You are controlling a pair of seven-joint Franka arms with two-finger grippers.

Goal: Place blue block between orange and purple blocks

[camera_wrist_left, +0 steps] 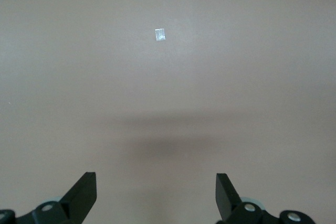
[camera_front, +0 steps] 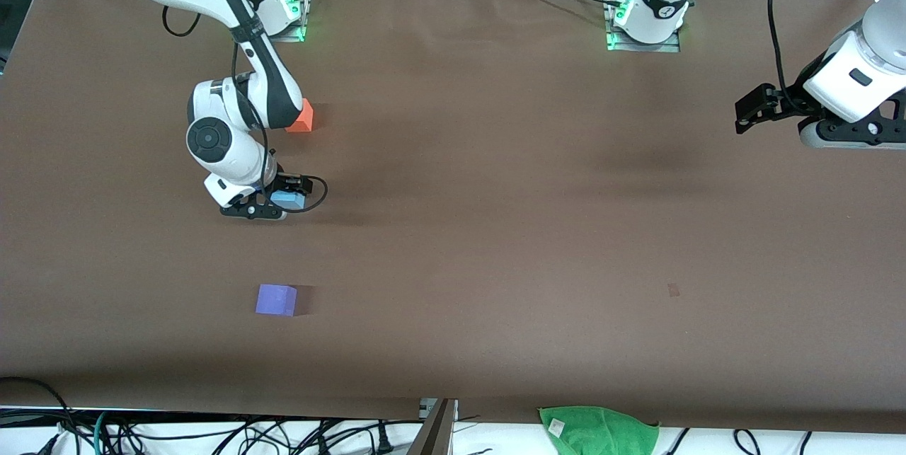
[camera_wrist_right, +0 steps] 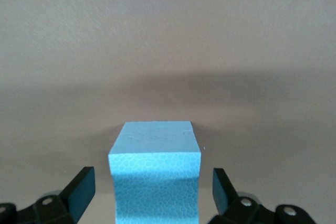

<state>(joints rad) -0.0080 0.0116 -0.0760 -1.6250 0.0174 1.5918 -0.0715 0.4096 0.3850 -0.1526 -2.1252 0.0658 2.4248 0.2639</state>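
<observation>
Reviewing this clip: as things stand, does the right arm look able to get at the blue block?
Probably yes. The right gripper is already at the blue block, open fingers standing apart on either side of it. The block shows between them. The left gripper waits open at its own end of the table.

The tabletop (camera_front: 495,228) is covered in a matt brown sheet, smooth with faint wrinkles near the robots' edge. The blue block (camera_wrist_right: 156,174) has a matt, finely pebbled, foam-like skin. The orange block (camera_front: 302,117) and purple block (camera_front: 276,300) look equally matt and plain. The arm shells are glossy white plastic with black joints. The gripper fingers (camera_wrist_left: 81,195) are matt black plastic. A green cloth (camera_front: 598,430), soft and fuzzy, lies at the table's camera-side edge.
</observation>
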